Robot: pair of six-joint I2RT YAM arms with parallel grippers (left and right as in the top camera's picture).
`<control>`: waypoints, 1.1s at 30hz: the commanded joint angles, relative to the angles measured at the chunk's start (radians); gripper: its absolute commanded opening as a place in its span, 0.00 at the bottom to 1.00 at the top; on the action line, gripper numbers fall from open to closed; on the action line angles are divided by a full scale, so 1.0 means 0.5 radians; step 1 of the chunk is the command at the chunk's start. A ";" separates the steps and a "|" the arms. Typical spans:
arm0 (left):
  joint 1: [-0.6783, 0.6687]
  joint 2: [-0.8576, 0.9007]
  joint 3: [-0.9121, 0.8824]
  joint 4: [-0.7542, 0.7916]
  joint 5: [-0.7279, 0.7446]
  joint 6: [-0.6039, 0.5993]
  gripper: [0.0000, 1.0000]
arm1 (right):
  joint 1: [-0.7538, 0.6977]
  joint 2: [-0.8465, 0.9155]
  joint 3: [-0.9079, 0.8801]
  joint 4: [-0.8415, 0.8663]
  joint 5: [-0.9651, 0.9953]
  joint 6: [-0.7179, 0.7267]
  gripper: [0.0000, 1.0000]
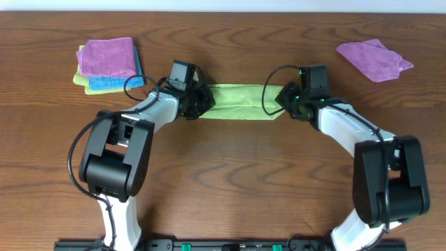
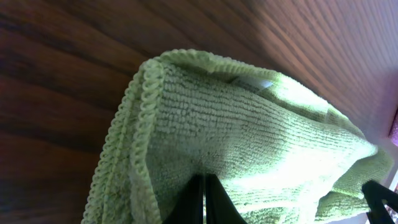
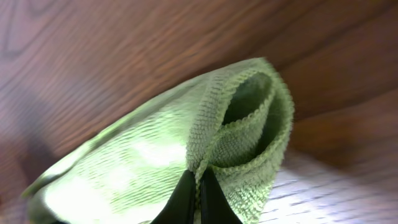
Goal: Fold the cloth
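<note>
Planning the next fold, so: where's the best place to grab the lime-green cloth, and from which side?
Probably at its two short ends, each arm from its own side. The cloth lies as a long narrow strip across the table, and stacked hems at each end give a firm pinch. The left gripper and right gripper are shut there.

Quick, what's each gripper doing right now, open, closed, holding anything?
Left gripper: closed, pinching one end of the cloth.
Right gripper: closed, pinching the folded edge at the cloth's other end.
</note>
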 commanded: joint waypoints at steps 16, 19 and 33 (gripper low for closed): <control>0.043 0.041 0.033 -0.113 -0.093 0.140 0.06 | 0.397 -0.175 0.034 0.320 -0.285 0.032 0.01; 0.043 0.041 0.033 -0.106 -0.092 0.140 0.06 | 0.470 -0.175 0.035 0.328 -0.285 0.032 0.01; 0.110 -0.095 0.047 -0.116 0.049 0.234 0.06 | 0.552 -0.175 0.061 0.357 -0.299 0.022 0.01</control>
